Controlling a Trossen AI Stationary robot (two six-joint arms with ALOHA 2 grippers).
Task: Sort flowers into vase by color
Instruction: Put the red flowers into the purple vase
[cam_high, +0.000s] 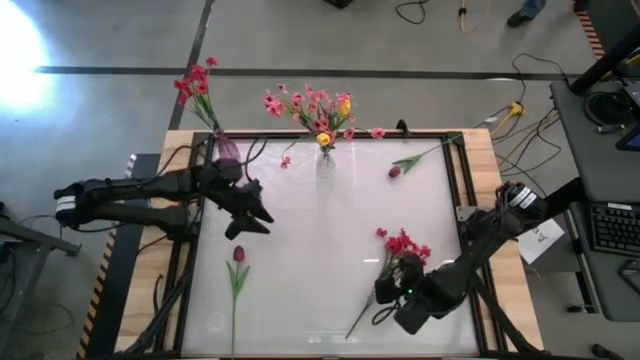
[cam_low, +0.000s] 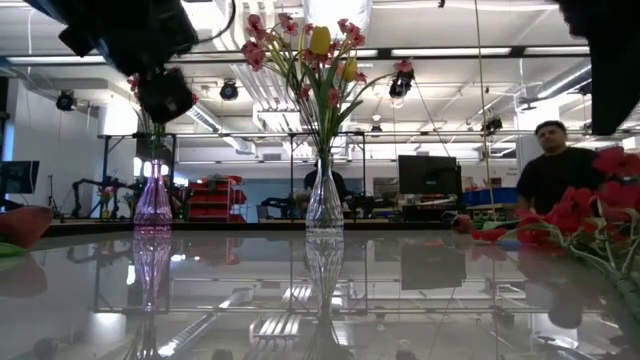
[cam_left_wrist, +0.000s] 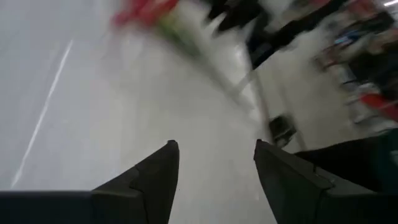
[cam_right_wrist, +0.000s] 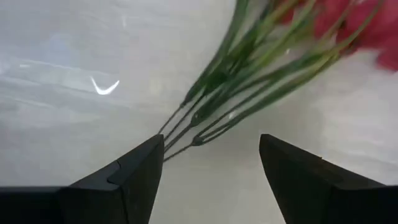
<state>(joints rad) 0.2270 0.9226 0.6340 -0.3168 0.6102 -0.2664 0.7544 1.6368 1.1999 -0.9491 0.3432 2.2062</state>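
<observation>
Right gripper (cam_high: 385, 300): we see it low over the near right part of the table (cam_high: 300, 290). In its wrist view the fingers (cam_right_wrist: 134, 171) stand wide apart and hold nothing.
Red spray (cam_high: 400, 250): lies flat on the table just beside the right gripper. Its bundled green stems (cam_right_wrist: 230, 99) run out ahead of the open fingers, and the red blossoms sit at the far end. We cannot tell whether a finger touches a stem.
Dark-red bud, near left (cam_high: 238, 255): a single bud on a leafy stem. It lies flat near the table's left front, with the stem pointing toward the near edge.
Left gripper (cam_high: 262, 210): above the left middle of the table, just beside the purple vase. In its wrist view the fingers (cam_left_wrist: 149, 180) are spread wide with nothing between them.
Dark-red bud, far right (cam_high: 395, 172): lies flat near the far right corner. Its long stem runs out toward that corner.
Purple vase (cam_high: 227, 148): stands upright at the far left edge and holds red blossoms (cam_high: 195, 80).
Clear vase (cam_high: 325, 165): stands upright at the middle of the far edge. We record pink sprays (cam_high: 300, 103) and yellow buds (cam_high: 343, 104) in it.
Person (cam_low: 560, 170): in the low view, in a dark top, beyond the table on the right.
</observation>
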